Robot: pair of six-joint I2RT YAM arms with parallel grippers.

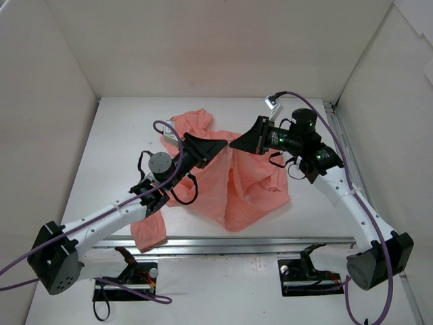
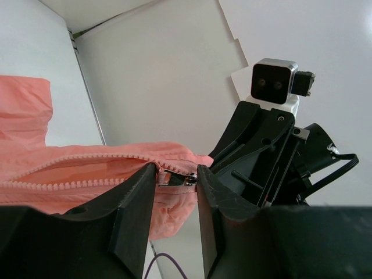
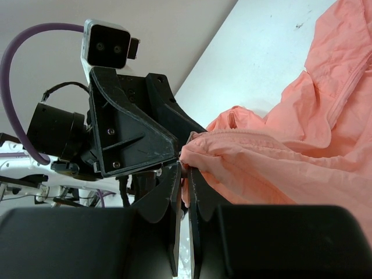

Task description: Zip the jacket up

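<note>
Far left, a sleeve of the jacket (image 1: 230,193) trails toward the near edge, the rest heaped mid-table between the two arms, one edge lifted up to the grippers. Straddles the zipper slider (image 2: 174,178) with the left gripper (image 2: 176,170), jaws standing apart on either side and very close to the metal; cannot tell whether the pads already bite or only flank it. Leftward of the slider, two rows of zipper teeth (image 2: 87,158) spreading apart, so most likely unzipped along that stretch. Just to the right, pinches the end of the pink fabric with the right gripper (image 3: 185,174), jaws closed down to a sliver on the cloth, nose to nose with the other gripper. Reads as the start of the pull: end of the zip anchored, slider about to be taken. Next calls for a firm clamp on the slider, then a straight draw along the teeth, away from the anchoring gripper, keeping the cloth taut so that nothing thin and wrinkly feeds into the slider. Underneath, a plain white table (image 1: 122,135) with a metal rail (image 1: 257,242) along its near edge; around it, white panel walls (image 1: 216,47) on three sides.
</note>
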